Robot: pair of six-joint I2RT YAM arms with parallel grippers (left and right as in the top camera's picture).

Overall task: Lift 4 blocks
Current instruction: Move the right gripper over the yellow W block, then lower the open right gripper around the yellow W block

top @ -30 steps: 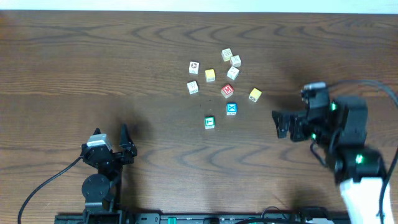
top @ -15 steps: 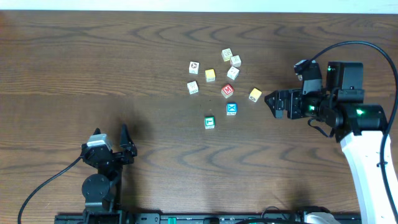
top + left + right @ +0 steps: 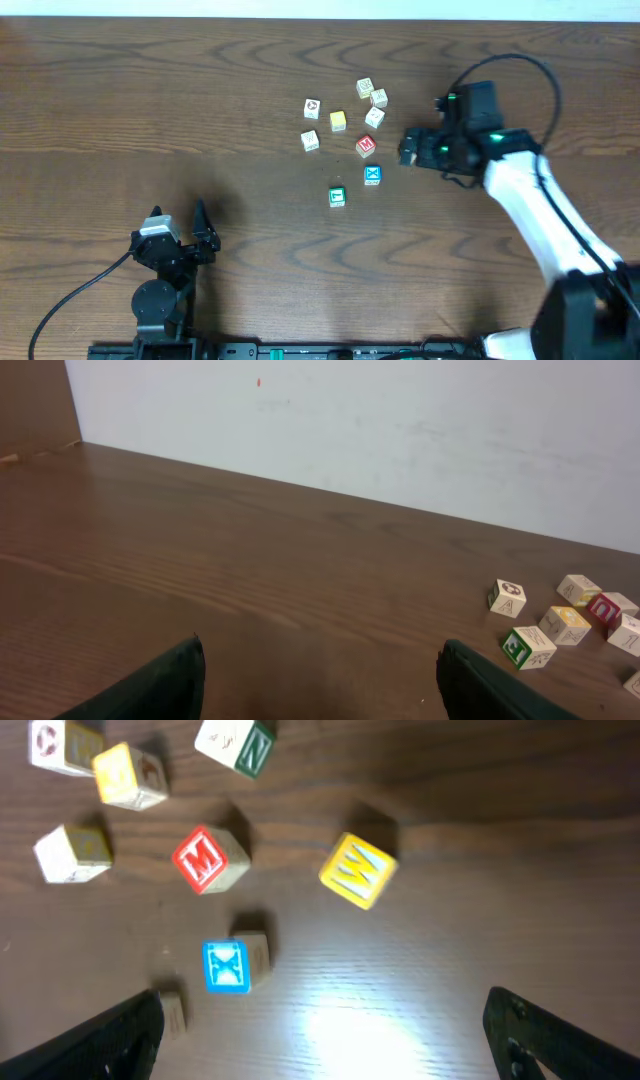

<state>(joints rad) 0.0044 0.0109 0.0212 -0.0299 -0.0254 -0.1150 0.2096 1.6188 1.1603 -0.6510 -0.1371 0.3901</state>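
10 blocks lie loose on the table [image 3: 120, 90]. Your right hand [image 3: 408, 150] is spread wide over the yellow block [image 3: 358, 870]. The red M block [image 3: 366, 145] and blue X block [image 3: 372, 175] sit just beyond its fingertips, the teal block [image 3: 337, 197] farther out. Your left hand [image 3: 178, 218], also spread, is well apart from them.

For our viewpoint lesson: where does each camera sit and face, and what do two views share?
Overhead: above, facing down at the brown wooden table; both arms show.
Left wrist: low, facing the white wall; open left gripper shows.
Right wrist: facing down; open right gripper shows.
Overhead and right wrist share: small red cube lettered M.
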